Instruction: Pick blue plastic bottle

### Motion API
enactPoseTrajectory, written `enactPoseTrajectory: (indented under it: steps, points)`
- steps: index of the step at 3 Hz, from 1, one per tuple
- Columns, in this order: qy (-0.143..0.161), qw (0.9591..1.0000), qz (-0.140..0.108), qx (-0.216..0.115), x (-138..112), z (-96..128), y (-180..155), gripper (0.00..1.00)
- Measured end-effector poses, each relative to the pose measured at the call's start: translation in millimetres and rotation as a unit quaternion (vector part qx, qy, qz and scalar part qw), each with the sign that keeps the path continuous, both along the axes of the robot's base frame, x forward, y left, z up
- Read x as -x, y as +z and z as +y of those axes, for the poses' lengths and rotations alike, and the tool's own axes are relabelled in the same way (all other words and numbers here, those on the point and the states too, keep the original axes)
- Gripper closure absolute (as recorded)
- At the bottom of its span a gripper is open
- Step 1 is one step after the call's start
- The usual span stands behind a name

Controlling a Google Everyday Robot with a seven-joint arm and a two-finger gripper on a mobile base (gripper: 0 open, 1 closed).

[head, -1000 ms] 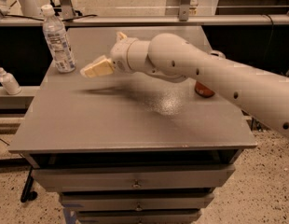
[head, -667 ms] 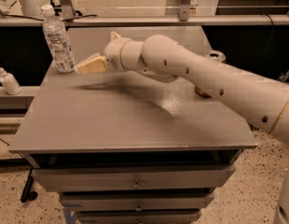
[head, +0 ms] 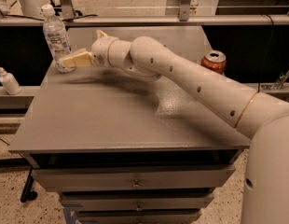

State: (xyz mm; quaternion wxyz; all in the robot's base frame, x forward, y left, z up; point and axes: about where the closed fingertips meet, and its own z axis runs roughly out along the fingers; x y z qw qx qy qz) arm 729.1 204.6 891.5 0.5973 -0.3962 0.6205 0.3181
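The blue plastic bottle (head: 55, 37), clear with a white cap and a pale label, stands upright at the table's far left corner. My gripper (head: 73, 57) is at the end of the white arm, which reaches in from the right across the table. It is open and holds nothing. Its cream lower finger (head: 75, 59) lies right next to the bottle's lower part on its right side. I cannot tell whether it touches the bottle. The other finger (head: 100, 33) peeks up behind the wrist.
A red soda can (head: 214, 61) stands at the grey table's (head: 112, 120) far right edge, behind the arm. A small white pump-top bottle (head: 7, 80) sits on a lower ledge to the left of the table. A rail runs behind the table, and drawers sit below its front edge.
My gripper has moved left across the table's far side and now sits right beside the bottle. The bottle and can have not moved.
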Motion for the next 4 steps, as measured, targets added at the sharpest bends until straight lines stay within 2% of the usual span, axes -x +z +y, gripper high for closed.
enactPoseTrajectory:
  steps: [1, 2, 4]
  points:
    - [0.022, 0.9995, 0.007, -0.021, -6.4, 24.6, 3.6, 0.0]
    - [0.038, 0.9988, 0.012, -0.028, -8.4, 43.8, 3.4, 0.17]
    - [0.043, 0.9985, 0.014, -0.03, -8.9, 50.5, 6.0, 0.64]
